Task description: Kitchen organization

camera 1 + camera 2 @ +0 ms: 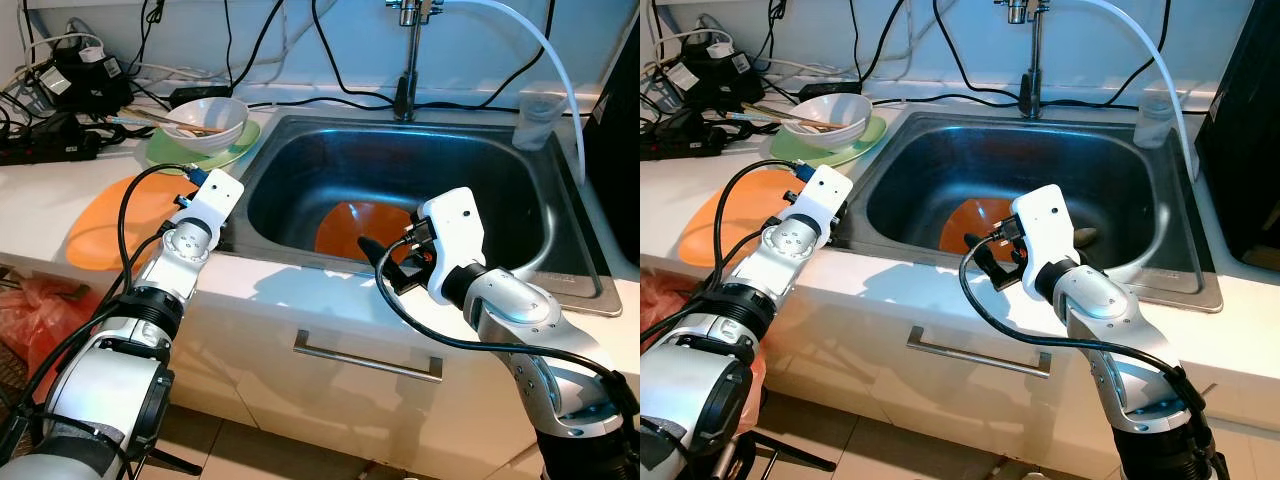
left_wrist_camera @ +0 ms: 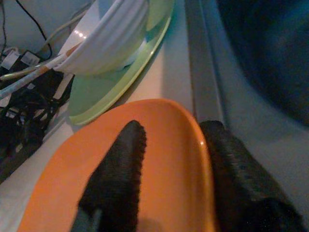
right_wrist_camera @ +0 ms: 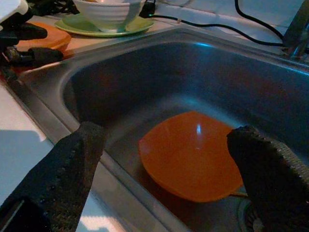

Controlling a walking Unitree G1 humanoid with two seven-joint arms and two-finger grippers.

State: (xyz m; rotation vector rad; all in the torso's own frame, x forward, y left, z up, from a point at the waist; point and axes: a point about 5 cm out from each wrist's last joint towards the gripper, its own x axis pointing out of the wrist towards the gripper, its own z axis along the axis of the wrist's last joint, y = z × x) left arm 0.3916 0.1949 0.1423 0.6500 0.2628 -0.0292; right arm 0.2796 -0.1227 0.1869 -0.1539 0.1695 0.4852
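An orange plate (image 1: 105, 228) lies on the white counter left of the sink (image 1: 300, 135). My left gripper (image 2: 174, 126) is open at the plate's sink-side edge, one finger (image 2: 118, 169) over the plate and the other (image 2: 241, 183) outside its rim. A second orange dish (image 3: 193, 154) rests on the bottom of the steel sink. My right gripper (image 1: 385, 266) hangs open over the sink's front edge, pointing nearly level out over the sink with nothing between its fingers. Behind the orange plate, a white bowl (image 1: 207, 120) holding utensils sits on a green plate (image 1: 238, 148).
A faucet (image 1: 408, 60) with a white hose rises behind the sink. A clear plastic cup (image 1: 537, 120) stands at the back right corner. Power strips and cables (image 1: 60, 90) crowd the back left. A dark appliance (image 1: 615, 140) borders the right. A drawer handle (image 1: 367, 357) is below.
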